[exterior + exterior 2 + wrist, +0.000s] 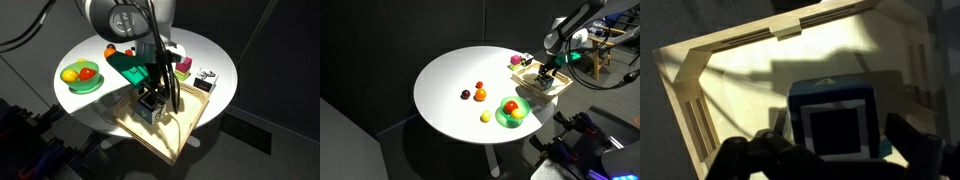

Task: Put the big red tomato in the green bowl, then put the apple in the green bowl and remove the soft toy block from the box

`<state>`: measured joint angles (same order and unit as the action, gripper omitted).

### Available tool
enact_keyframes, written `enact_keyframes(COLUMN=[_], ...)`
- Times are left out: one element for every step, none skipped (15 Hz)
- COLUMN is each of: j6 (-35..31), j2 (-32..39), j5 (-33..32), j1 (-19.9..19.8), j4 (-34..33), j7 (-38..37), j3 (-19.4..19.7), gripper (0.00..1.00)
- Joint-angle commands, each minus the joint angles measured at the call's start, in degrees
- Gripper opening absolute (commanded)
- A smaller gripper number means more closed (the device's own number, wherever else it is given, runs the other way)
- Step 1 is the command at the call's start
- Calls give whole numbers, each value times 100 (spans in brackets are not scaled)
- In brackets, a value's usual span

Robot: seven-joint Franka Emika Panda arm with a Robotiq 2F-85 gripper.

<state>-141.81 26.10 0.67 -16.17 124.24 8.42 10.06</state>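
The soft toy block [835,128], a cube with blue-teal sides and a dark top face bearing a white square outline, is seen resting on the floor of the large shallow light-wood box [690,90], away from its low walls. The end effector [835,142] is lowered over it with its jaws spread. In the wrist view one dark finger [912,145] is seen on each side of the cube, with a narrow gap on at least one side, so nothing is gripped.

The box lies at the edge of the round white worktop [450,75]. Just beyond the box, a pink-and-green block [184,66] and a black-and-white block [207,79] are seen on the worktop. Well apart from the box, the wide, shallow, bright green bowl [85,89] is seen holding the big red tomato [88,71] and the small yellow-orange apple [69,74] side by side. Several small fruit pieces [478,86] lie scattered on the worktop near the bowl.
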Motion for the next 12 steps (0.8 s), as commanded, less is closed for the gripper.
enact_keyframes(j6=[20,19,20,18,21,20,23,28,29,35,44,66], j2=[130,152,173,193,214,229,243,264,282,297,302,295], j5=[65,60,56,54,54,50,51,51,51,52,52,44], j1=[-88,-89,-90,-91,-92,-90,-91,-88,-87,-84,-80,-67], j4=[-172,-185,-197,-209,-222,-229,-240,-258,-271,-282,-289,-293], j7=[114,114,116,114,113,110,110,98,94,88,84,68], j3=[-34,-34,-35,-35,-36,-36,-38,-39,-40,-43,-46,-45], gripper=[100,100,100,100,100,100,100,100,100,75,75,66])
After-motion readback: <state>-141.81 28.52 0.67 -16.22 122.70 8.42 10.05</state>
